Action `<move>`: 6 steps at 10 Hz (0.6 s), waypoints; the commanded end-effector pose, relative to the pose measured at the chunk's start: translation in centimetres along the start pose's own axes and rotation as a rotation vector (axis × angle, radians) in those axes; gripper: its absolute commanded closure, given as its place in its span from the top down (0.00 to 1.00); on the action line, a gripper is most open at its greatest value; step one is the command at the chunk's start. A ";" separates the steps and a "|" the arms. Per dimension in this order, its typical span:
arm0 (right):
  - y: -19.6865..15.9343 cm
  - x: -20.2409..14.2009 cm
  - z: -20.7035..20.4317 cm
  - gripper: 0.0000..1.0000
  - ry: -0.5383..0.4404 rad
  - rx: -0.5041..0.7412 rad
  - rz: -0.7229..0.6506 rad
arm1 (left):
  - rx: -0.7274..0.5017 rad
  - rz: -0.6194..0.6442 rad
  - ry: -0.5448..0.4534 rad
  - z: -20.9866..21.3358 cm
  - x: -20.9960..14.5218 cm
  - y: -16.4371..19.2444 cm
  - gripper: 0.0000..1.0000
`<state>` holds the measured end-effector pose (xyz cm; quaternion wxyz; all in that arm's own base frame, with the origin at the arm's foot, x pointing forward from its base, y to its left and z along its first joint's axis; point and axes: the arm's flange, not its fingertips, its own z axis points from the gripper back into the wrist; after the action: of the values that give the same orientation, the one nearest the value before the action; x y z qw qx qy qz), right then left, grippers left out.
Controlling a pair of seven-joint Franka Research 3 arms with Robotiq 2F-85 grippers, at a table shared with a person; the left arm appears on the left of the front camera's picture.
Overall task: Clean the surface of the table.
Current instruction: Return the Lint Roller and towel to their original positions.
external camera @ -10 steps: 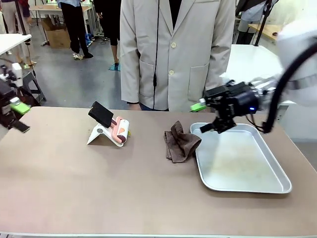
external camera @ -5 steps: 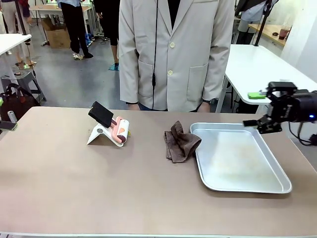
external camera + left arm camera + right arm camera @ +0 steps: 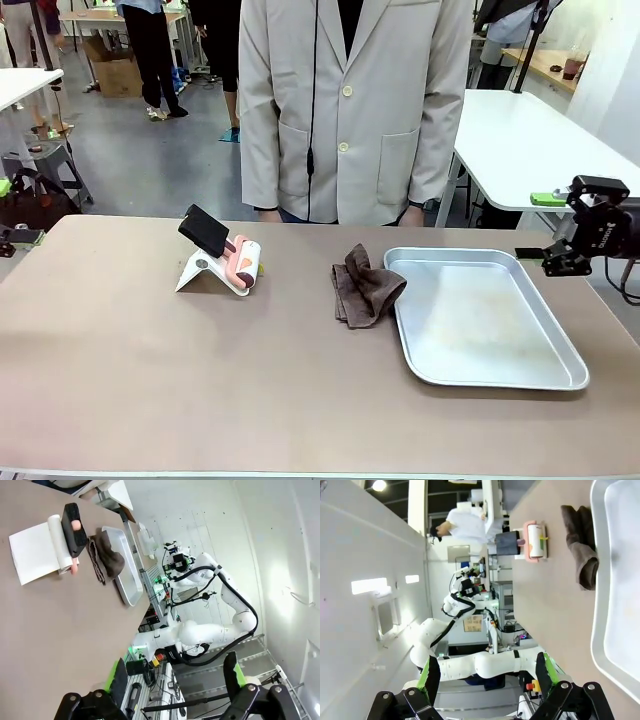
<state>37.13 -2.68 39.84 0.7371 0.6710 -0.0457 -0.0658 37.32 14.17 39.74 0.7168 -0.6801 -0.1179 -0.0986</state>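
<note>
Front view: the table (image 3: 200,380) spreads wide and taupe-brown with a pale near edge. The right gripper (image 3: 556,228) hangs above the table's right end, jaws apart and empty, level with the far corner of the silver tray (image 3: 560,375). On the tabletop lie a crumpled brown cloth (image 3: 365,286) touching the tray's left rim, and a lint roller (image 3: 243,262) on a white stand with a black handle, well away from those jaws. A person in a pale coat (image 3: 350,100) stands at the far side.

Left wrist view: the left gripper (image 3: 176,679) is spread wide, holding nothing; the table (image 3: 50,630) stretches away up and to the left of the jaws, smooth and matte.

Right wrist view: the right gripper (image 3: 487,672) stands open and empty; the table (image 3: 550,595) runs ahead, above and to the right of the jaws.
</note>
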 end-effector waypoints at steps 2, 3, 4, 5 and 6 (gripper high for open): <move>0.9 -0.5 -0.4 1.00 0.007 0.003 -0.009 | 0.009 -0.002 0.011 0.1 -0.3 -0.3 1.00; 0.9 -0.5 -0.4 1.00 0.007 0.003 -0.009 | 0.009 -0.002 0.011 0.1 -0.3 -0.3 1.00; 0.9 -0.5 -0.4 1.00 0.007 0.003 -0.009 | 0.009 -0.002 0.011 0.1 -0.3 -0.3 1.00; 0.9 -0.5 -0.4 1.00 0.007 0.003 -0.009 | 0.009 -0.002 0.011 0.1 -0.3 -0.3 1.00; 0.9 -0.5 -0.4 1.00 0.007 0.003 -0.009 | 0.009 -0.002 0.011 0.1 -0.3 -0.3 1.00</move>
<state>37.06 -2.26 40.25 0.7389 0.6697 -0.0457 -0.0586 37.28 14.19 39.71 0.7176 -0.6794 -0.1167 -0.0988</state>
